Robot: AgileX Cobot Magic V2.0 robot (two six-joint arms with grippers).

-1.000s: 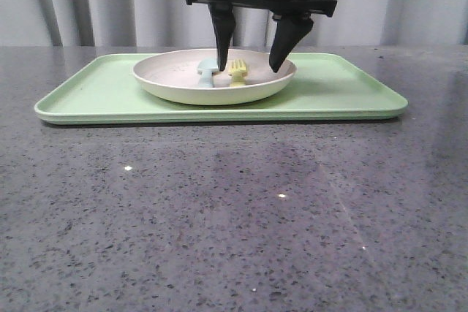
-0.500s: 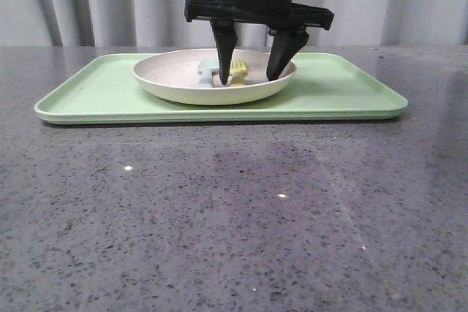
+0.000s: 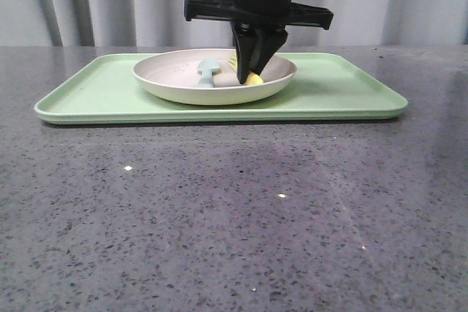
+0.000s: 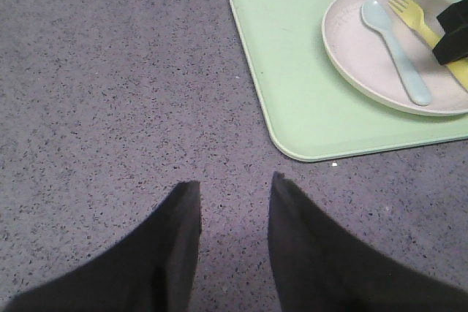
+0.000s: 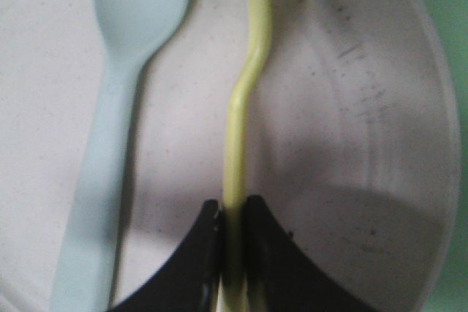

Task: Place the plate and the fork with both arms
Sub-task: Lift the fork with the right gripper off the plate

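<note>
Front view: fork (image 3: pixel 253 78) mostly hidden behind right gripper (image 3: pixel 248 78). Left wrist: plate (image 4: pixel 344 56) cut at edge. Right wrist: spoon (image 5: pixel 110 107) blurred.

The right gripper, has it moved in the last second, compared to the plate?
Yes. The right gripper has dropped lower into the plate and its fingers have closed together on the fork; the plate itself hasn't shifted on the tray.

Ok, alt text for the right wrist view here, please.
The right gripper is shut on the handle of the yellow fork, which lies inside the cream plate. A pale blue spoon lies in the plate beside the fork, and a sliver of green tray shows past the rim.
</note>
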